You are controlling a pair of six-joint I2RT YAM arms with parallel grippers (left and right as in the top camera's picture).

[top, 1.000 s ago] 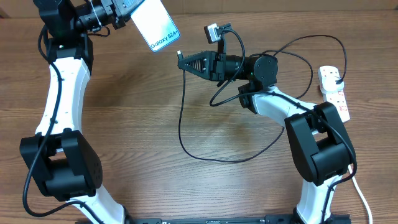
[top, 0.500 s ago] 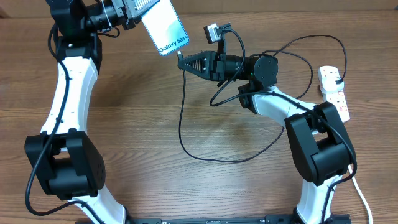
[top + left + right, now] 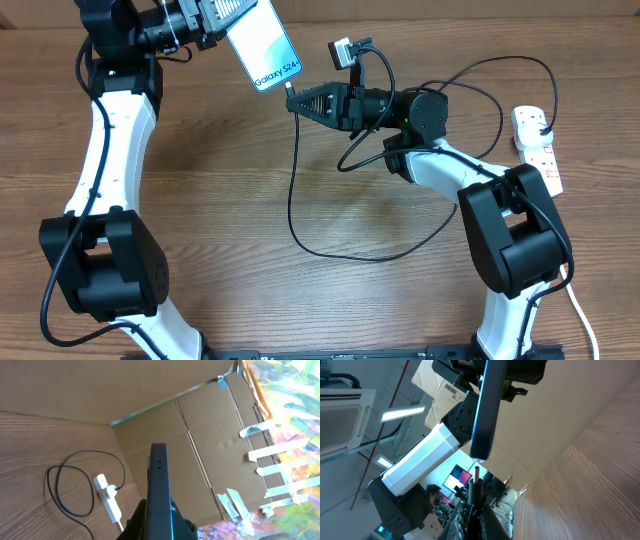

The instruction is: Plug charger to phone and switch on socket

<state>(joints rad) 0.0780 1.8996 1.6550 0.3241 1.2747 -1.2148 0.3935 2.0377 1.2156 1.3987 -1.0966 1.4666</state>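
holds the phone (image 3: 265, 45) up off the tabletop (image 3: 230, 200) by its far end in the left jaws, clamped shut on it, over the far edge left of centre. runs its long axis from far-left to near-right, so the free end faces the right jaws. pinches the charger (image 3: 292, 190) just behind its connector tip (image 3: 289, 88) in the right jaws, closed on it, tip aimed to the far side, toward that free end. leaves only a slight gap between tip and phone. from the right wrist, shows the tip just under the phone's lower end, nearly in line, a touch to one side. calls, at a guess, for a short push along the phone's axis, right arm nearer. trails slack cable in a loop across the middle of the tabletop and back to the socket (image 3: 540, 150) by the right edge, well apart, seemingly plugged in. offers open room around the meeting point.
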